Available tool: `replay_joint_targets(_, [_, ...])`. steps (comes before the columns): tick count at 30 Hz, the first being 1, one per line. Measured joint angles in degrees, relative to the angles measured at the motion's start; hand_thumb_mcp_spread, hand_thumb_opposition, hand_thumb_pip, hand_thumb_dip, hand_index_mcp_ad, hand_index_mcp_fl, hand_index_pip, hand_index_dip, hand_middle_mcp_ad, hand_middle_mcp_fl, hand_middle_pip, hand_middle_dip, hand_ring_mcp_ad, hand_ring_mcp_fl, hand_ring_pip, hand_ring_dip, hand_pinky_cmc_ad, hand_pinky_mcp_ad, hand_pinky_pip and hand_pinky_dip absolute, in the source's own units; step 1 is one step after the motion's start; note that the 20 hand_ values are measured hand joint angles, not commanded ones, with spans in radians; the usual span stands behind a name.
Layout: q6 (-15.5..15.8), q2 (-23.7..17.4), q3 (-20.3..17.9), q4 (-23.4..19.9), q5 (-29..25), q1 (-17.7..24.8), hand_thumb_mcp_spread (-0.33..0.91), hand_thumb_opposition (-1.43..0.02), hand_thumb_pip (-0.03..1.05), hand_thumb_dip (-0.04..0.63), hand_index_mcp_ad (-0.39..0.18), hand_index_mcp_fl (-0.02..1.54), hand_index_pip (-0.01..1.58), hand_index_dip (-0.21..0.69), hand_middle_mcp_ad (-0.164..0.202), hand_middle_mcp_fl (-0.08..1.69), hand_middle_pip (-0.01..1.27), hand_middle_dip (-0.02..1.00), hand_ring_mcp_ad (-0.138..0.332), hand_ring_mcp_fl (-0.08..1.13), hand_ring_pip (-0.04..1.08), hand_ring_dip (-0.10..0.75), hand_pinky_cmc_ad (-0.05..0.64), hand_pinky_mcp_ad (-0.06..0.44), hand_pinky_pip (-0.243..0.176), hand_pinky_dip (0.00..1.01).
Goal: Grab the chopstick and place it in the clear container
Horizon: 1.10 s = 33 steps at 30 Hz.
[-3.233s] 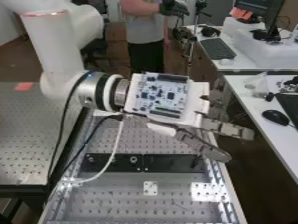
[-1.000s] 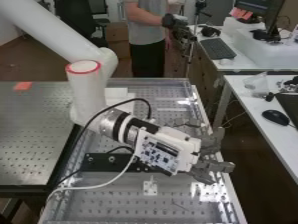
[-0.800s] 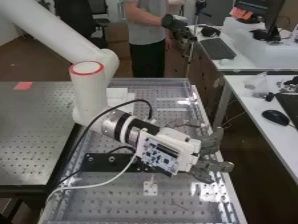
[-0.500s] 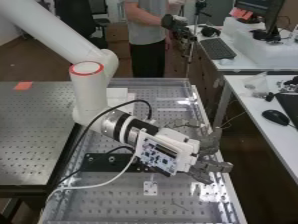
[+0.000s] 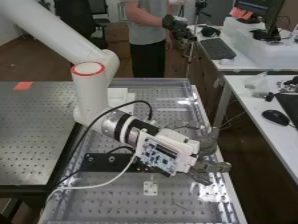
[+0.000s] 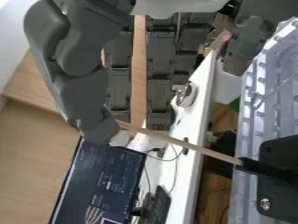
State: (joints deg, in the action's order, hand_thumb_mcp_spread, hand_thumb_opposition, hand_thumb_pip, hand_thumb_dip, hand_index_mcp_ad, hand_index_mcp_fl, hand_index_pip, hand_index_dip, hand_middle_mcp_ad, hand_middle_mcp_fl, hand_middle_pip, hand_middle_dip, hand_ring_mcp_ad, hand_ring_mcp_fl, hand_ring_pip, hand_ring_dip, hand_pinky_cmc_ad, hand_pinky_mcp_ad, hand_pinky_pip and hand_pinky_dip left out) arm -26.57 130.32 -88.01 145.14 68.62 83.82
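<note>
Overall, high view: one perforated bench, its surface framed by bright rails; one robot hand, over the bench's right edge, released, fingers loosely extended and spread; one black bar, crossing the bench from near its left edge and passing beneath the hand; one small white bracket, on the near side of the bar; one white panel, toward the bench's far left corner. On the white desk to the right: one clear plastic container, near the desk's far left corner, its exact form and contents too unclear to tell; one black mouse, near the desk's left edge. Wrist view: one wooden chopstick, standing upright from the bench, one end meeting a black holder at the bar, the other end beside the hand's fingertip; whether the two touch, cannot tell. Item, one white box, between the white desk and the bench edge as seen, contents hidden. Item, one screen with a dark keyboard beside it.
</note>
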Motion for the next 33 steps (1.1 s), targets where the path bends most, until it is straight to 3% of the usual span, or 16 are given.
replay_joint_targets(11, [0.43,0.28,0.66,0.75,-0.45,-0.04,0.52,-0.83,0.57,0.34,-0.195,0.77,0.62,0.274,0.033,0.93,0.14,0.72,-0.01,0.26,0.1,0.328,0.391,0.312,-0.049,0.18])
replay_joint_targets(16, [0.79,0.36,0.83,1.12,-0.5,-0.25,0.51,-0.83,0.57,0.34,-0.204,0.77,0.62,0.265,0.037,0.91,0.15,0.72,-0.007,0.28,0.1,0.377,0.393,0.316,-0.049,0.18])
replay_joint_targets(20, [0.99,0.36,0.82,1.11,-0.44,-0.34,0.52,-0.83,0.58,0.34,-0.227,0.77,0.62,0.265,0.031,0.98,0.16,0.72,-0.01,0.28,0.1,0.377,0.386,0.312,-0.049,0.18])
replay_joint_targets(24, [0.99,0.37,0.81,1.12,-0.67,-0.33,0.52,-0.83,0.58,0.34,-0.227,0.77,0.63,0.265,0.033,0.88,0.16,0.72,-0.009,0.29,0.1,0.379,0.386,0.316,-0.049,0.18])
replay_joint_targets(33, [0.72,0.39,0.64,0.56,-0.72,-0.26,0.52,-0.83,0.57,0.326,-0.227,0.77,0.63,0.265,0.033,0.99,0.16,0.72,-0.009,0.29,0.1,0.379,0.391,0.316,-0.049,0.18])
